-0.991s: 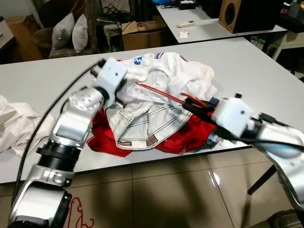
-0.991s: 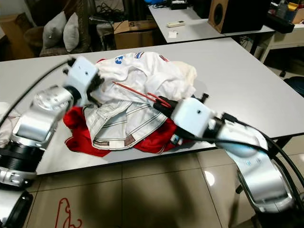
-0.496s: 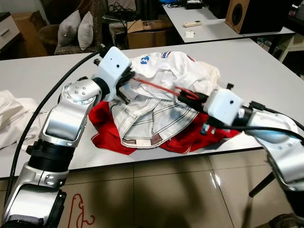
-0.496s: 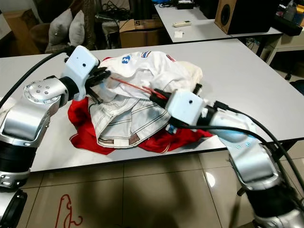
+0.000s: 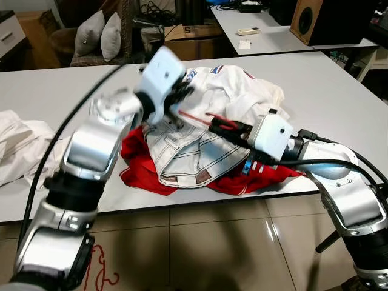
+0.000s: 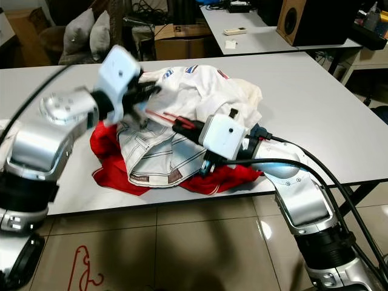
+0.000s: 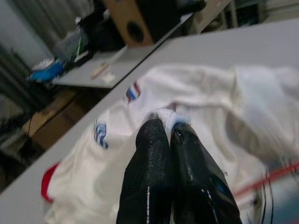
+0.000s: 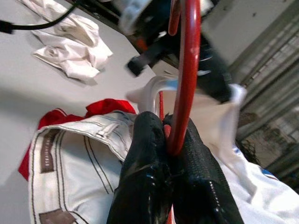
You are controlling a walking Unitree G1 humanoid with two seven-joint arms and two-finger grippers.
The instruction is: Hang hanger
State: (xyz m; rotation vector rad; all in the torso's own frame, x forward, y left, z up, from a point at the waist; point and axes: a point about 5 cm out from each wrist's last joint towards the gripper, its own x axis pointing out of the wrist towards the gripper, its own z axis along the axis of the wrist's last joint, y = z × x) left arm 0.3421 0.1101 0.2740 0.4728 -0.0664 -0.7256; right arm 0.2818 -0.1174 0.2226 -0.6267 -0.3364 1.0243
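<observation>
One red wire hanger [image 5: 203, 117] lies across the heap of clothes in the middle of the grey table [image 5: 327, 97], its long axis running slantwise from the left gripper toward the right side of the heap, where the right gripper holds it. The right gripper [image 5: 223, 127] has its two black fingers [image 8: 145, 172] pressed together on the red wire, which passes between them and stands up past their tips in the right wrist view. The left gripper [image 5: 182, 97], blurred in the head views, is closed on a fold of the white shirt [image 6: 206, 85] at the far side of the heap; in the left wrist view its fingers [image 7: 154, 163] meet with a pinch of white cloth at their tips. The shirt bears a blue mark and a small red, white and blue patch. Under it lie one pair of pale trousers [image 5: 194, 154] with dark seams and brown labels, and one red garment [image 5: 136, 170] spread flat beneath, reaching the near edge. A second white cloth [image 5: 18, 145] lies apart toward the table's left edge. On the floor tiles [image 6: 182, 242] beneath the table lies another red hanger [image 6: 82, 267].
</observation>
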